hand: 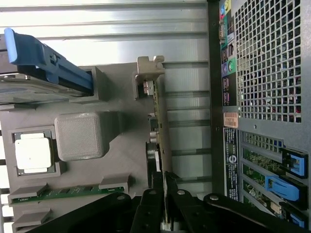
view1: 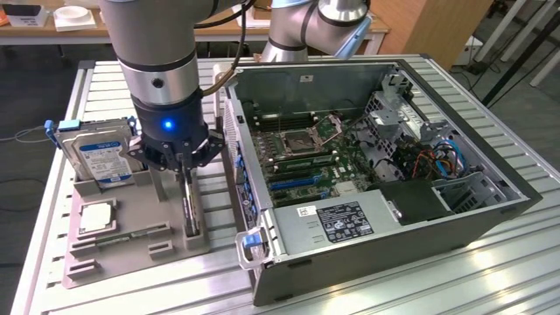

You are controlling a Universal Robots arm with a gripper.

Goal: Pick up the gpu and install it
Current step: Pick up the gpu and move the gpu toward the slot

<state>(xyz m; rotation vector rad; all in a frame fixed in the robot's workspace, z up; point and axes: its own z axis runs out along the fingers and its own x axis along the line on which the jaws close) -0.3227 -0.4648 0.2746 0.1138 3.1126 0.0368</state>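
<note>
Black gripper (hand: 164,182) fingers (hand: 154,196) sit closest to the wrist camera. They are pressed very close together, with the thin top edge of the gpu (hand: 156,121) pinched between them. In the exterior view the gripper (view1: 183,180) hangs straight down from the big gray arm (view1: 157,65), right over the tray, and a small blue light (view1: 168,124) glows on the wrist.

The gpu (view1: 190,210) stands up on its long edge in a slot of the gray tray (view1: 140,216), along the tray side that is closest to the computer case. It is a thin, dark card with a shiny metal strip on one side. Its bottom edge looks like it is down in the slot, but I cannot tell for sure if it has lifted a tiny bit.

Other parts rest in the tray (hand: 121,145) too. A hard drive (view1: 98,154) with a blue and white label stands in the tray's far corner, well apart from the gpu. A square silver chip (view1: 94,216) lies flat in a pocket near the tray's left edge. A thin green memory stick (view1: 131,235) lies in a groove just beside the chip.

The computer case (view1: 376,243) lies open just beside the tray, and its green board (view1: 306,151) shows inside. The tray sits on a metal table (view1: 437,289) made of long silver bars.
</note>
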